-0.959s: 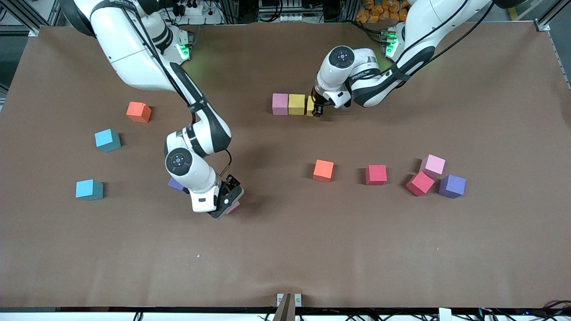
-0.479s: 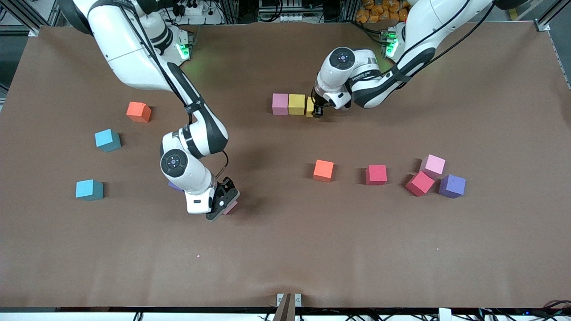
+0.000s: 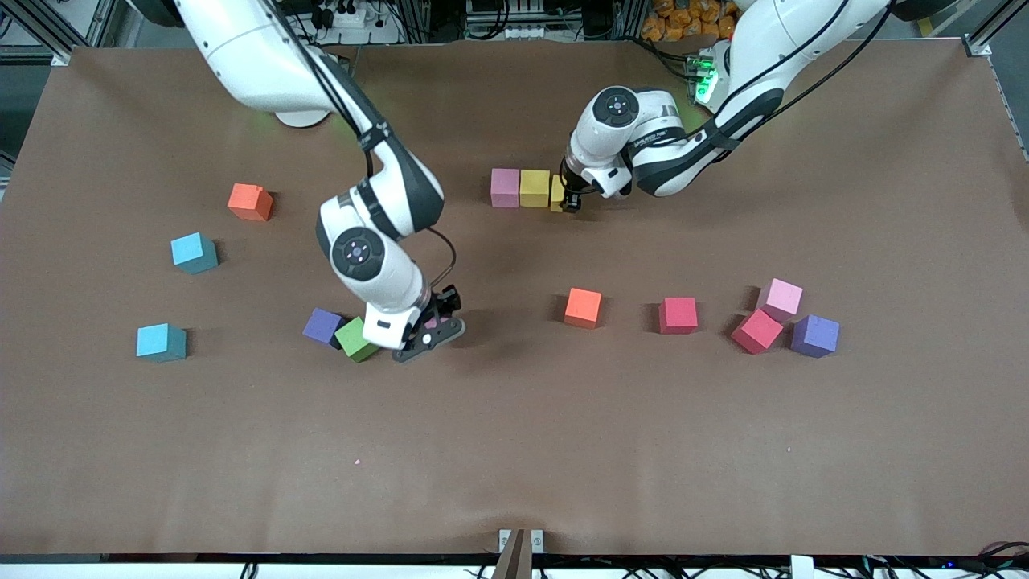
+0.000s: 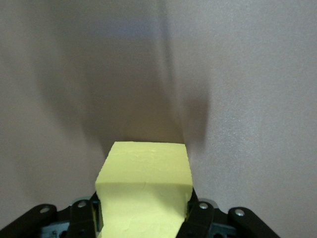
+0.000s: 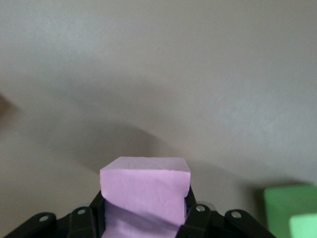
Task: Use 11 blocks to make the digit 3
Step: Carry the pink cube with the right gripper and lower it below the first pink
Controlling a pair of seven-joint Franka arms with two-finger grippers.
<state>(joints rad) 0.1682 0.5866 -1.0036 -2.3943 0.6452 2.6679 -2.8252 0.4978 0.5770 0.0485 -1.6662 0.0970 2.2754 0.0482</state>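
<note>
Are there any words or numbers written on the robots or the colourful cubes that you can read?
Grey lettering on the white forearm of the left arm: too small to read.
Plain matte blocks, such as the orange cube and the cyan cube: no writing.
Brown table cover: no writing.

Block count by colour:
- pink blocks [image 3: 505, 186]: three, one held and mostly hidden
- yellow blocks [image 3: 534, 187]: two
- red blocks [image 3: 678, 314]: two
- orange blocks [image 3: 250, 201]: two
- cyan blocks [image 3: 194, 252]: two
- purple blocks [image 3: 815, 335]: two
- green block [image 3: 354, 338]: one

Total: apparently fourteen.
</note>
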